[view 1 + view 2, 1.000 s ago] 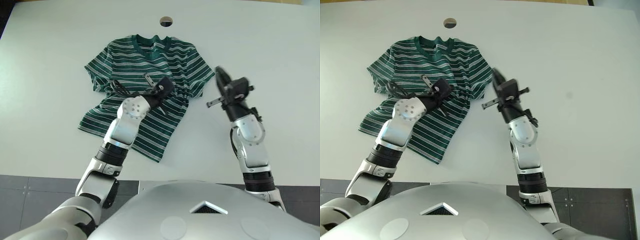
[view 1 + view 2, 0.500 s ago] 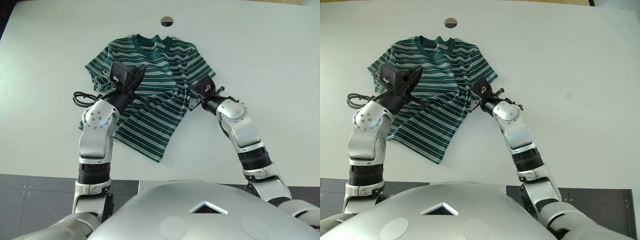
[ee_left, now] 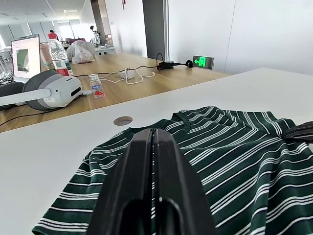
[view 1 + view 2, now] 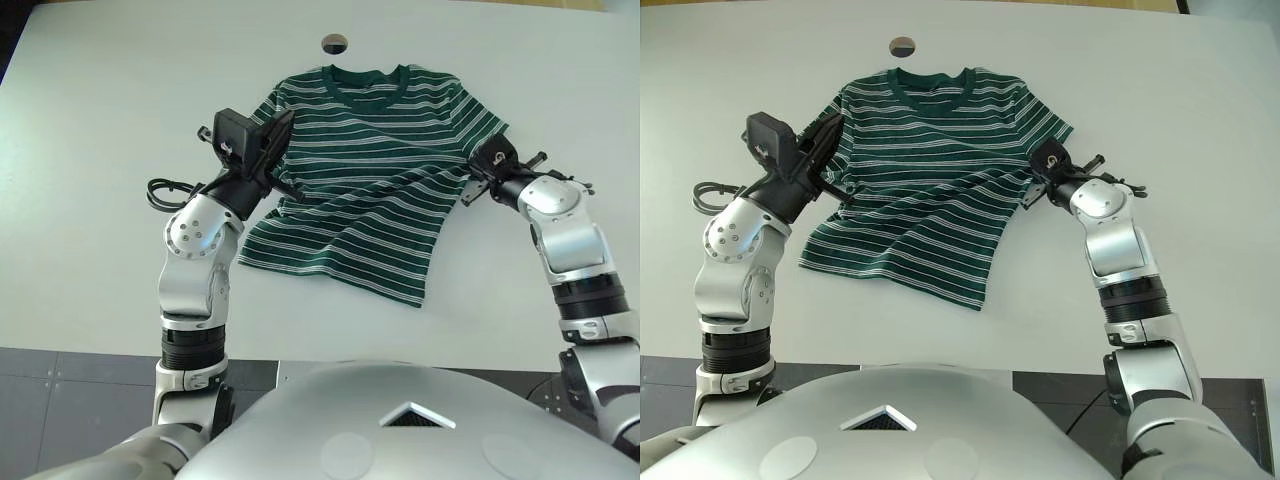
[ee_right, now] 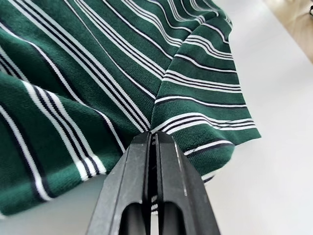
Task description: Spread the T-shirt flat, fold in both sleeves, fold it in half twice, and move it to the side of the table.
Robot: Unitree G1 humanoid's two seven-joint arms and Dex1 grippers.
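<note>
The green T-shirt (image 4: 370,190) with white stripes lies face up on the white table (image 4: 90,110), collar at the far side, its lower half wrinkled and skewed. My right gripper (image 4: 483,178) is at the shirt's right edge, shut on the fabric where the right sleeve (image 5: 205,98) meets the body. My left gripper (image 4: 283,128) is raised over the shirt's left sleeve, its jaws pressed together with nothing visible between them. In the left wrist view the shirt (image 3: 220,147) spreads out beyond the shut left gripper (image 3: 152,132).
A round hole (image 4: 333,43) sits in the table just beyond the collar. A black cable loop (image 4: 165,195) hangs by my left arm. The table's front edge (image 4: 80,348) runs close below the shirt's hem. Bare table lies left and right of the shirt.
The shirt has slid to the right and opened wider, pulled by my right gripper shut on its right side. My left gripper rose from mid-shirt a second ago to the left sleeve.
</note>
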